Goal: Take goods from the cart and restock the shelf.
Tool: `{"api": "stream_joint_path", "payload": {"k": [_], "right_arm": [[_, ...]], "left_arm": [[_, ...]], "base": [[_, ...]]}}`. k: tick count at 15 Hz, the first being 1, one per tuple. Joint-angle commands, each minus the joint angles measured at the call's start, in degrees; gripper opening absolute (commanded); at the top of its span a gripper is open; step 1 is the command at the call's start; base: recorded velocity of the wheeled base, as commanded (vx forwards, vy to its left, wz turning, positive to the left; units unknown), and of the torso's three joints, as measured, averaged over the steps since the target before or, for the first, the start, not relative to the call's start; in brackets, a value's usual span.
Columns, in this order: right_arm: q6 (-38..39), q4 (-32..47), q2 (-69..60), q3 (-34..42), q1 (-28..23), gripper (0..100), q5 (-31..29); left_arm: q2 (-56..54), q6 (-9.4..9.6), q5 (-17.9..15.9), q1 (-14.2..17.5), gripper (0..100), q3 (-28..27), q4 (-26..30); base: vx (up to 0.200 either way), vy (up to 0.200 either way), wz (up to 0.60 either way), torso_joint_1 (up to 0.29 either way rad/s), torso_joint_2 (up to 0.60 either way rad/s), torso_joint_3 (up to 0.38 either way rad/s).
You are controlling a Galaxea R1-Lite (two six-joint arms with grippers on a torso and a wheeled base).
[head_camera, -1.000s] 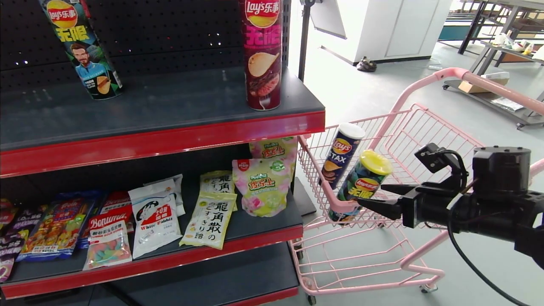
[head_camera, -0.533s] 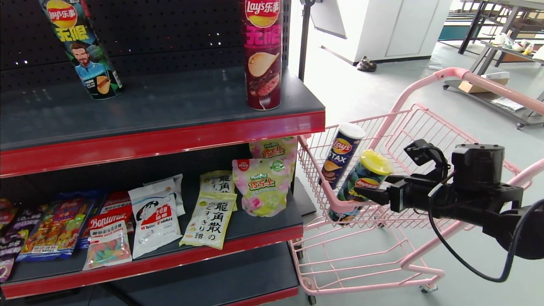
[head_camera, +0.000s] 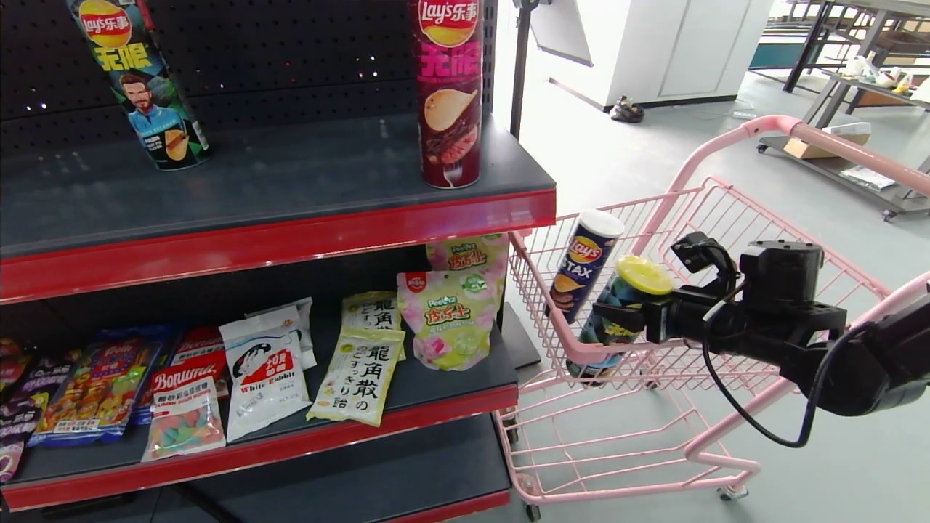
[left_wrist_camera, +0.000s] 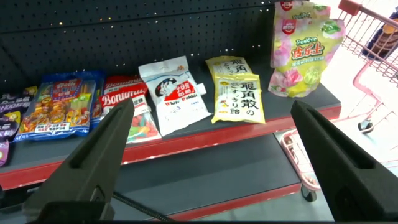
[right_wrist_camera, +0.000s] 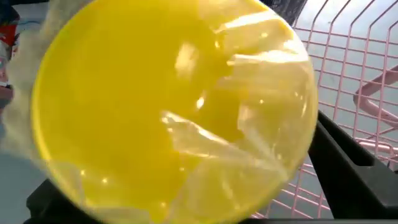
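Four chip cans in all: a green can (head_camera: 142,87) and a maroon can (head_camera: 449,94) on the top shelf (head_camera: 290,174), plus a white-lidded can (head_camera: 585,265) and a yellow-lidded can (head_camera: 645,274) in the one pink cart (head_camera: 821,138). One shelf lower, two pink-green pouches (head_camera: 450,319), two yellow bags (head_camera: 360,374) and two white bags (head_camera: 265,378).

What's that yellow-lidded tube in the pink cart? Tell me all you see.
A tall chips can with a yellow plastic lid under crinkled clear film and a dark printed body. It stands tilted in the pink wire cart, at the corner near the shelf, close beside a dark blue can with a white lid. The right tool sits around its upper body.
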Motion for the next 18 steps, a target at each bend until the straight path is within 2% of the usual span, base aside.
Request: {"api": "stream_joint_path", "payload": {"k": [1,2,3,10,16,17,18], "right_arm": [[0.4,0.0,1.6,-2.0,0.3,100,0.0],[1.3,0.0,1.6,-2.6,0.7,100,-0.2],[1.3,0.0,1.6,-2.6,0.7,0,-0.2],[1.5,-0.1,0.6,-1.7,0.2,0,-0.6],[1.6,0.9,-12.0,-7.1,-0.1,0,-0.9],[1.6,1.9,-13.7,-8.7,-0.1,0,-0.9],[1.6,7.1,-18.3,-10.6,-0.1,0,-0.9]], "left_arm": [[0.0,0.04,0.0,0.0,100,0.0,0.0],[0.0,0.04,0.0,0.0,100,0.0,0.0],[0.0,0.04,0.0,0.0,100,0.0,0.0],[0.0,0.04,0.0,0.0,100,0.0,0.0],[0.0,0.04,0.0,0.0,100,0.0,0.0],[0.0,-0.05,0.0,0.0,100,0.0,0.0],[0.0,-0.05,0.0,0.0,100,0.0,0.0]], "base": [[0.0,0.0,0.0,0.0,0.0,0.0],[0.0,0.0,0.0,0.0,0.0,0.0],[0.0,0.0,0.0,0.0,0.0,0.0],[0.0,0.0,0.0,0.0,0.0,0.0],[0.0,0.0,0.0,0.0,0.0,0.0],[0.0,0.0,0.0,0.0,0.0,0.0],[0.0,0.0,0.0,0.0,0.0,0.0]]}}
